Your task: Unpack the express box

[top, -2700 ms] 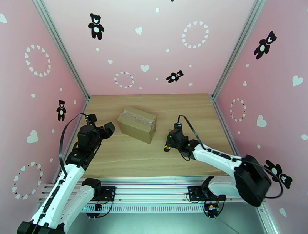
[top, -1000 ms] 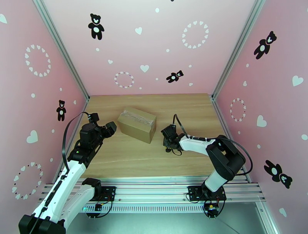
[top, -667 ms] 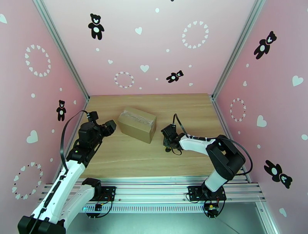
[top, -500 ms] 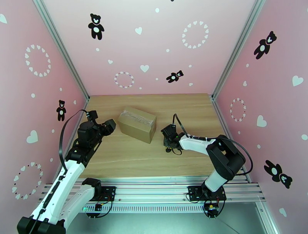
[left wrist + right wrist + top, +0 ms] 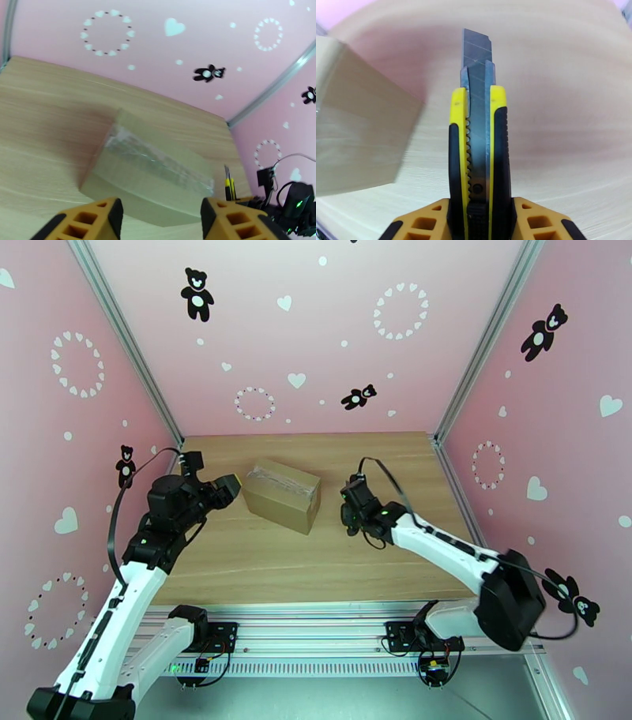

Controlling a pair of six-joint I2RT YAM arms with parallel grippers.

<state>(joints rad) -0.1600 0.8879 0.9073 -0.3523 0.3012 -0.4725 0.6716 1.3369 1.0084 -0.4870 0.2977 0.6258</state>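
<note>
Pink walls (image 5: 316, 335) printed with hearts and black bears are closing in a wooden tabletop (image 5: 316, 564) on three sides. The express box (image 5: 281, 495) is sitting on that tabletop, left of centre and toward the back, turned at an angle to the edges. Clear tape is running along its top seam, and its flaps are lying shut.

The left tool (image 5: 227, 489) is hovering just beside the box's left end. In the left wrist view its two yellow fingers (image 5: 93, 221) are standing spread, with nothing between them. Beyond that gap the box (image 5: 150, 177) is showing its taped top, and whether the fingers are touching the carton I cannot tell.

The right tool (image 5: 351, 512) is hanging to the right of the box, a little apart from its near right corner. It is pinching a yellow-and-black utility knife (image 5: 478, 150) by the handle. The segmented blade is sticking out of the handle, pointing away from the wrist over bare wood. In the right wrist view the box (image 5: 355, 138) is lying left of the blade, not touching it. From the left wrist camera the knife (image 5: 229, 185) is peeking up past the carton's far end.
</note>
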